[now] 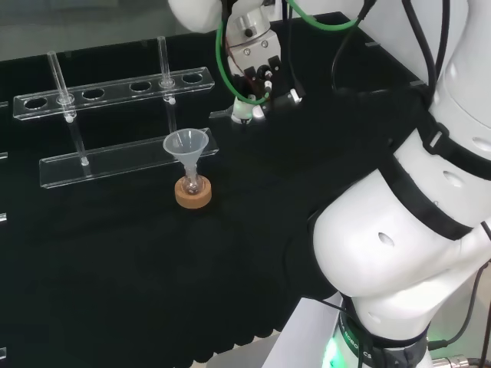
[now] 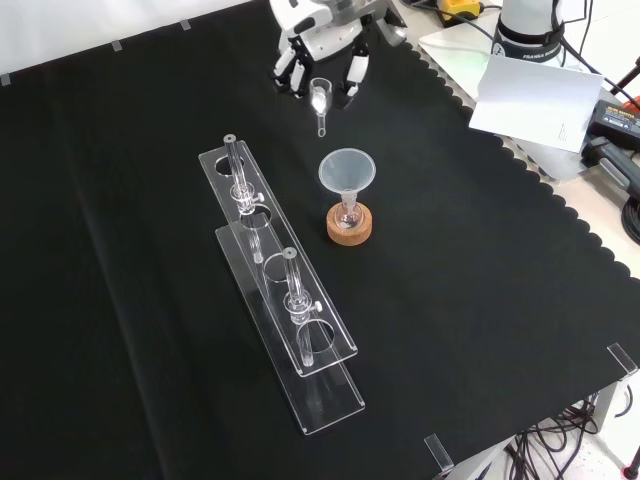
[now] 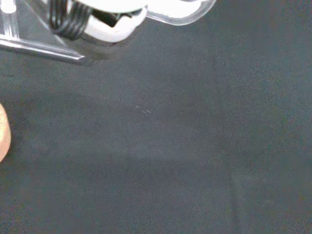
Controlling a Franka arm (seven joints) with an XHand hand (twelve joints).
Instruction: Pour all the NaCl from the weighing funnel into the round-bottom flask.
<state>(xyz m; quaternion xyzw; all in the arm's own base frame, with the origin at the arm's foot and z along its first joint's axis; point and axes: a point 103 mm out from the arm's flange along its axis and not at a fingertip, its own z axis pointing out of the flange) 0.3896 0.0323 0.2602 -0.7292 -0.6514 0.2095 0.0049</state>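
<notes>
A small round-bottom flask (image 1: 192,184) (image 2: 347,214) stands on a cork ring (image 1: 193,195) (image 2: 349,228) with a clear plastic funnel (image 1: 185,146) (image 2: 347,170) in its neck. Beyond it in the front view, the hand (image 1: 250,75) (image 2: 322,42) is well above the cloth. Its fingers are curled down around the clear weighing funnel (image 1: 244,112) (image 2: 320,98) (image 3: 181,14). The funnel shows white inside, and its stem points toward the flask. The wrist view shows the edge of the cork ring (image 3: 3,132).
A long clear rack (image 1: 115,88) (image 2: 272,262) with holes and upright posts stands left of the flask in the front view. The arm's white links (image 1: 414,230) stand at the head view's right. Papers (image 2: 530,95) lie past the cloth's scalloped edge.
</notes>
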